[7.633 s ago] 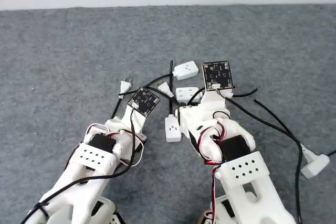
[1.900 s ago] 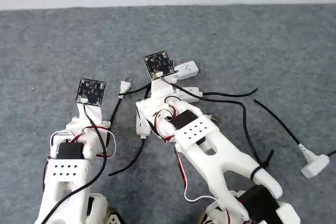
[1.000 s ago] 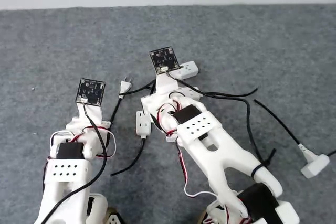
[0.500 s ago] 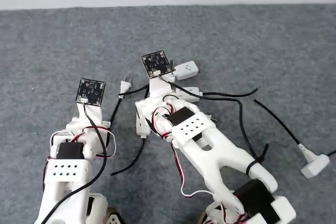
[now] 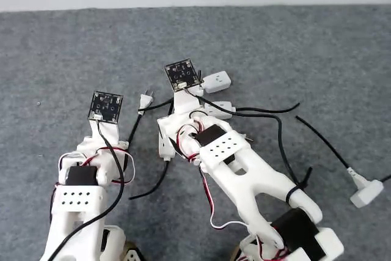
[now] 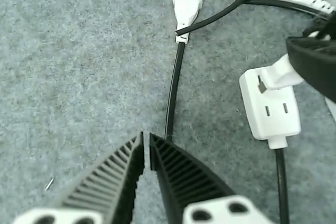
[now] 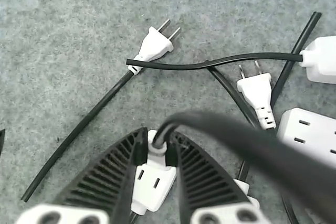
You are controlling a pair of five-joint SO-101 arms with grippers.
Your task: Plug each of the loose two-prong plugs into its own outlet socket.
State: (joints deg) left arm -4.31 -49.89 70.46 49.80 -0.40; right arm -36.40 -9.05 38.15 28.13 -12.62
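My right gripper [image 7: 157,136] is shut on a white two-prong plug [image 7: 156,144] that sits at the face of a white outlet socket [image 7: 152,180]. From the left wrist view this socket [image 6: 270,107] lies flat with the plug [image 6: 273,74] tilted into it. My left gripper [image 6: 146,139] is shut and holds nothing; it hovers over the black cable of a loose plug [image 6: 187,8]. This loose plug [image 5: 146,98] lies between the two arms. A second loose plug [image 7: 256,92] lies beside two more sockets [image 7: 310,136], [image 7: 321,59].
Everything rests on a grey carpet [image 5: 293,47]. Black cables [image 5: 269,112] cross between the sockets and trail to the right. A white cable end piece [image 5: 366,194] lies at the far right. The carpet's far left and back are open room.
Earlier the right arm shifted left, over the near socket, then stayed still. The left arm has moved left and up.
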